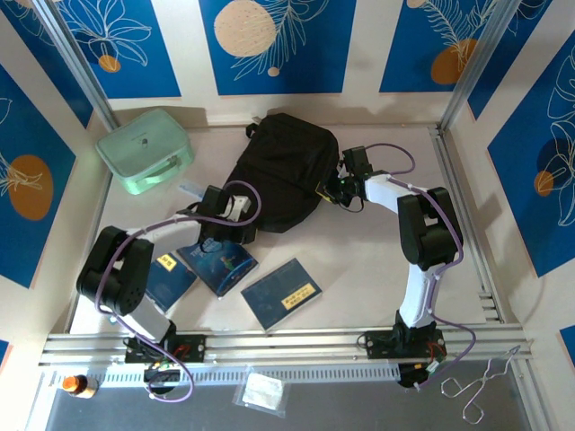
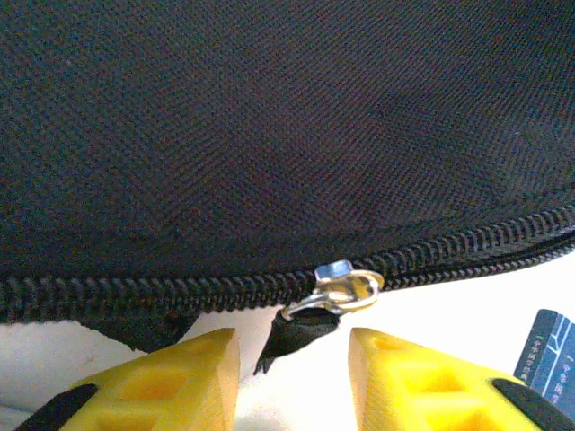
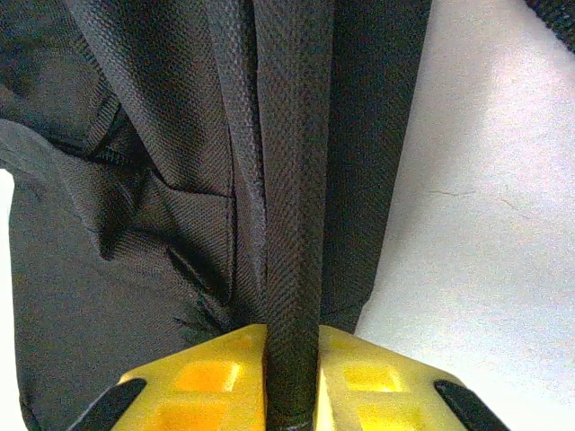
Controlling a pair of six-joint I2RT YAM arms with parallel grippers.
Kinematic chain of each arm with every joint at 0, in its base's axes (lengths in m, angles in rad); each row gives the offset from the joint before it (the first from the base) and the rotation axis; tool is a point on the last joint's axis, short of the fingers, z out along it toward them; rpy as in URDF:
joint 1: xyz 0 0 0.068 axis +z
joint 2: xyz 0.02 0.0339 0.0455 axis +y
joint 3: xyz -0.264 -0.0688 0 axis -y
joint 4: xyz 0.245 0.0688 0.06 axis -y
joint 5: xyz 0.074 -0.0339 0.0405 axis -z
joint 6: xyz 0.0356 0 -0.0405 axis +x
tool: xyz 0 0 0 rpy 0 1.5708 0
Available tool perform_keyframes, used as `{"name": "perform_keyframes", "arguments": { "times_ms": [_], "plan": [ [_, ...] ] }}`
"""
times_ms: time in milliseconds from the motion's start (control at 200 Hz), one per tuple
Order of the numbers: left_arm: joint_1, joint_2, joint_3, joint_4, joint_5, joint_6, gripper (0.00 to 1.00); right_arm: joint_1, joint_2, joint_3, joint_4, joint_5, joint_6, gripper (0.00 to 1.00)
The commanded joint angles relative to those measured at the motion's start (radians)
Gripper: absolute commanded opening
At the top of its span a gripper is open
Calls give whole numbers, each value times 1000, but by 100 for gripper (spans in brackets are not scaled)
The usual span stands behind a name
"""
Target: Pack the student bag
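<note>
Jaws at right clamp the student bag (image 1: 283, 171) strap (image 3: 292, 224); left jaws gape at its zip pull (image 2: 340, 289).

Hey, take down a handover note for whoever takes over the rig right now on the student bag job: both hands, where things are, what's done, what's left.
Left hand: open, straddling the zip pull of the student bag, not gripping it.
Right hand: shut on a strap at the bag's right edge.
Bag lies mid-table, with the mint-green case to its left.
Three blue books lie on the table in front of the bag, outside it.
Done: bag held by its strap.
Left: probably grip the pull, open the zip, load the books.
</note>
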Motion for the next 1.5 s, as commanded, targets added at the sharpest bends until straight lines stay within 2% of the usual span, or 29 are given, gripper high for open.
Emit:
{"name": "perform_keyframes", "arguments": {
  "times_ms": [0, 280, 445, 650, 850, 935, 1040, 1120, 1285, 1495],
  "plan": [
    [-2, 0, 10, 44, -14, 55, 36, -6, -6, 0, 1, -24, -6, 18],
    [-7, 60, 69, 54, -11, 91, 36, -5, -1, -2, 4, -25, -2, 18],
    [-7, 41, 64, 61, -13, 95, 20, -9, 9, 9, -4, -15, -7, 18],
    [-7, -1, 69, -19, -47, 99, 0, -48, 55, 66, -24, 19, -37, 17],
    [-15, -10, 117, -103, 10, 109, 0, -94, 102, 136, -45, 50, -45, 18],
    [-35, -3, 156, -134, 30, 101, 0, -99, 69, 133, -60, 51, -57, 25],
    [-72, 24, 218, -156, 51, 64, 0, -97, -22, 82, -76, 38, -50, 50],
    [-106, 53, 267, -167, 55, 27, 0, -100, -112, 13, -94, 52, 4, 62],
    [-181, 138, 368, -179, 73, -48, 0, -101, -265, -110, -168, -36, 130, 66],
    [-283, 257, 496, -213, 83, -88, 0, -52, -402, -268, -207, -3, 311, 71]
  ]
}}
